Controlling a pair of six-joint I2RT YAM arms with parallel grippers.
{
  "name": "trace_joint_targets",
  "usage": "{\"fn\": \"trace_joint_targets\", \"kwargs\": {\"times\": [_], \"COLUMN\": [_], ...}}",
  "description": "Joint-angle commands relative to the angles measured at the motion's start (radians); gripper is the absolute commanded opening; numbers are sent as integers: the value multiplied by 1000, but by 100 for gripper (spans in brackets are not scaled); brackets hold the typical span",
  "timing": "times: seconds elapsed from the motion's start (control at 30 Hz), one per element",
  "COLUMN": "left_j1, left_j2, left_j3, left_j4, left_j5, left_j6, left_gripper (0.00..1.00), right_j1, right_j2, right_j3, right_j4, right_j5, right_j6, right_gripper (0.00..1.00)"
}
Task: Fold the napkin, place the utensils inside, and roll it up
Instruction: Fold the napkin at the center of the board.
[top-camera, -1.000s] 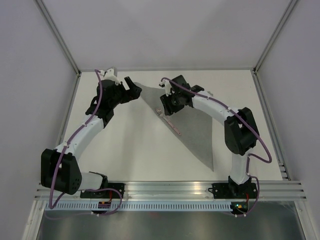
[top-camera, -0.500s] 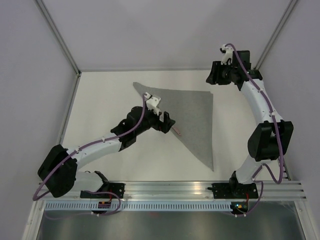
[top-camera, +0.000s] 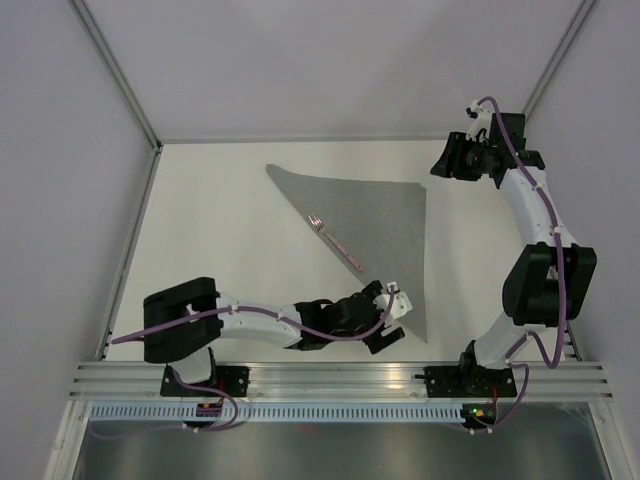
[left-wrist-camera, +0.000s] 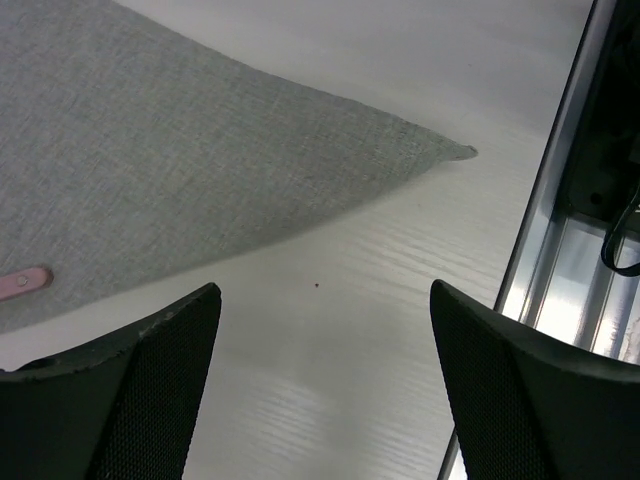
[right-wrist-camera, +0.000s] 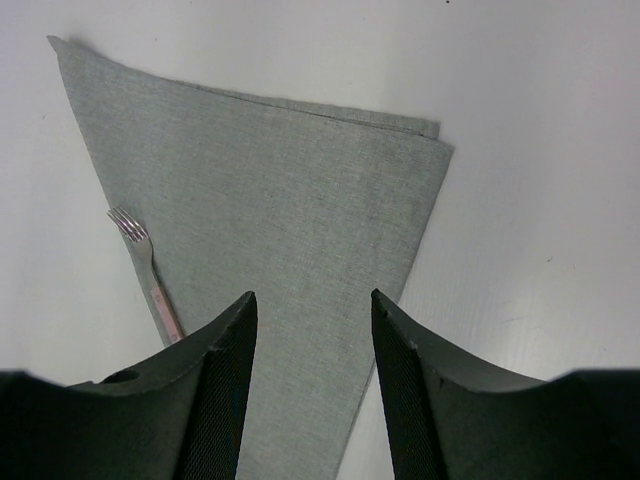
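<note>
Triangular napkin, fork, handle cut off in wrist views, left claw apart, right claw apart, empty

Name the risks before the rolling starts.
1. The fork lies right along the long edge of the napkin, so rolling may push it off the cloth.
2. The open left gripper hovers by the thin near corner; it could catch only one layer and undo the fold.

No text, label, brand, number or sign is readable anywhere
</note>
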Motion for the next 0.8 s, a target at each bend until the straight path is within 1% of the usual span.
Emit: {"fn": "trace_joint_targets", "kwargs": {"times": [0.0,0.07,0.27,0.47,0.6,0.77], "left_j1": [-70,-97,-131,-167,-171,-182], "left_j2": [68,114,210,299,325,355], "left_j3": [94,121,179,215,221,242], "left_j4": [46,56,91,141,171,188], "left_j5": [-87,-101,-114,-168,-176,-202], "left_j6": [123,156,225,323,350,395], "left_gripper": [88,88,88,83,79,76], "right_j1": [0,0,-2,-2,-2,-2], "right_j2": [-43,-43,-40,-36,-35,-29], "right_j3": [3,1,-2,-5,-8,-8], "right_j4": [32,32,35,40,40,45], "right_j5": [-21,-21,-26,-29,-27,-27], "right_j6": [24,24,27,33,30,30], "right_gripper": [55,55,55,55,55,55]}}
